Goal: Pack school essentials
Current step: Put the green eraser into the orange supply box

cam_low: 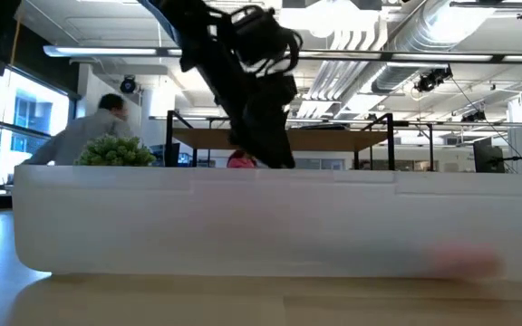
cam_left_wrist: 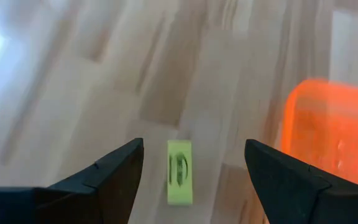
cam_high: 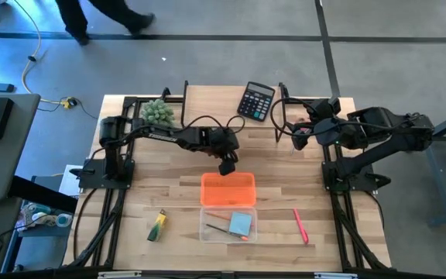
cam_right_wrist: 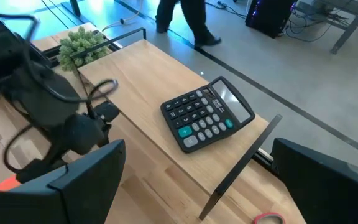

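Over the middle of the wooden table [cam_high: 169, 194], we see the left gripper [cam_high: 228, 167] hanging just behind the orange lid [cam_high: 228, 189], its arm stretched in from the left side with the wrist bent downward and the fingers spread wide with nothing between them. Below that lid sits the clear tray [cam_high: 207, 229], which holds the light-blue note pad [cam_high: 241, 223] and a thin pencil [cam_high: 217, 229] lying across it, slanting slightly; we cannot tell which end is the tip. Left of the tray, well apart, the green-yellow marker [cam_high: 157, 225] lies on bare wood, its long axis running near to far with a slight lean to the right. Right of the tray, the pink pen [cam_high: 300, 226] lies with its long axis near to far too, leaning the other way. At the table's far right corner we find the right gripper [cam_high: 300, 130] folded back near the black calculator [cam_right_wrist: 207, 118], its fingers parted and empty, with red scissor handles [cam_right_wrist: 268, 218] just beneath it. A spiky green plant [cam_high: 158, 112] stands at the far left.
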`<state>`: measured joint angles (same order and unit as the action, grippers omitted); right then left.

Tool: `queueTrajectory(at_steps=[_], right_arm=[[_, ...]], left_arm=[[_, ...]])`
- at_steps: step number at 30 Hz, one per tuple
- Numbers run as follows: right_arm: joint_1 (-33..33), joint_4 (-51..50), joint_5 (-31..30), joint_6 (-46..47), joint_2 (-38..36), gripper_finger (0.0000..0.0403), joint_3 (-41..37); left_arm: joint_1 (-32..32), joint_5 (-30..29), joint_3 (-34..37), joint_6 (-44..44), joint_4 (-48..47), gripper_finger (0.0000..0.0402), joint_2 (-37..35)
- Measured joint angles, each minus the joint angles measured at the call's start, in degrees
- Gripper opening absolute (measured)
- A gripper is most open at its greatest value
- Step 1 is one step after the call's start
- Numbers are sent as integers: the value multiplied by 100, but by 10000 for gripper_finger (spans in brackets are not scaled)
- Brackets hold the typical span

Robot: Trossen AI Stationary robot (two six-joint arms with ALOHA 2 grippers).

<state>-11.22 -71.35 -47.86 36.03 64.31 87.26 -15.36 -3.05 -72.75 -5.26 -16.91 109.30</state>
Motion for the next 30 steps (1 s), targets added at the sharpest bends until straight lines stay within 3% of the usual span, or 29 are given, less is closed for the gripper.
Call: queueTrajectory(at_steps=[23, 30], right_arm=[[0, -2, 7, 149, 2, 397, 0], [0, -2, 9, 149, 2, 397, 0]], left_arm=[[12, -384, 13, -52, 34, 270, 748], [-30, -448, -11, -72, 34, 228, 881]])
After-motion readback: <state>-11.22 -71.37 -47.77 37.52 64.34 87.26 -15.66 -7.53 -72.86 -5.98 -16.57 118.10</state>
